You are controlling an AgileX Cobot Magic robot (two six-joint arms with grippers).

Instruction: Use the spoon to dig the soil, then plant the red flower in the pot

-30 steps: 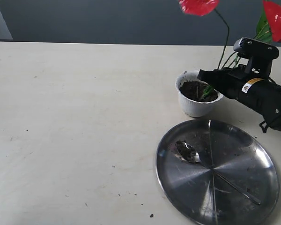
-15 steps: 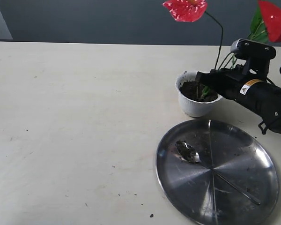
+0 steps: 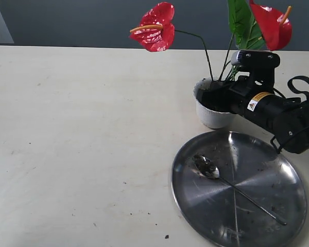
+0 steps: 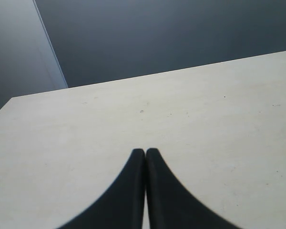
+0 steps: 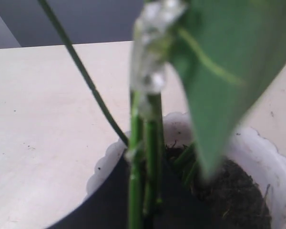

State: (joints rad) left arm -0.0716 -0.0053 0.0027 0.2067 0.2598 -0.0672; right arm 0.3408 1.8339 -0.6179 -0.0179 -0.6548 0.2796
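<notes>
The red flower (image 3: pixel 157 28) stands upright with the lower ends of its thin green stems inside the pot (image 3: pixel 211 117), which sits on the right side of the table (image 3: pixel 82 128), toward the far edge. One bloom leans out to the left above the table; a second bloom and the green leaves rise over the arm on the right. In the right wrist view you see the stems running down against the soil (image 5: pixel 238 191), which fills the pot below its scalloped rim. The right gripper (image 3: pixel 217 95) sits at the pot's rim, reaching in from the right, and is clamped on the flower stems just above the soil. The spoon (image 3: pixel 207 167) lies in the steel plate (image 3: pixel 270 170), just near of the pot, its bowl at the left and its handle pointing to the near right. Note crumbs of dirt on the plate and the table. The left gripper (image 4: pixel 145 152) has its fingers pressed together with nothing between them, over bare table.
</notes>
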